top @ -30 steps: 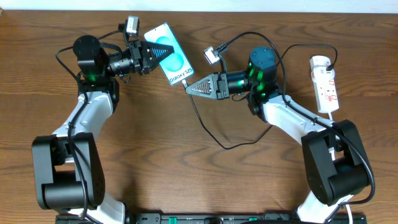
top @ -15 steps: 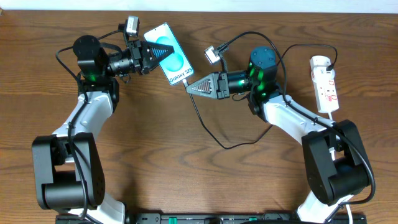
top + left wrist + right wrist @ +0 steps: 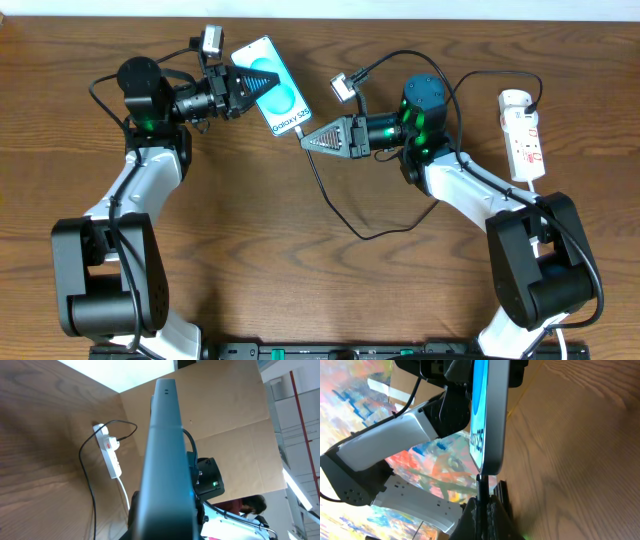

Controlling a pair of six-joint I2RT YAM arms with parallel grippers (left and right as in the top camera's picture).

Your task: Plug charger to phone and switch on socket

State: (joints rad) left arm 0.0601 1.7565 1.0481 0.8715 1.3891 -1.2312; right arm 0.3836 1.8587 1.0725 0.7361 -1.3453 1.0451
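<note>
Wooden table (image 3: 230,260), seen from overhead. Phone (image 3: 276,92) at upper centre-left, screen facing the camera, clamped at one long edge by the closed left gripper (image 3: 252,87). Charger (image 3: 362,236) tip meets the phone's lower end, pinched in the closed right gripper (image 3: 304,141). Its cable loops toward centre. Socket (image 3: 524,137) lies at far right.

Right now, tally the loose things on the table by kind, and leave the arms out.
phone: 1
charger: 1
socket: 1
Total: 3
</note>
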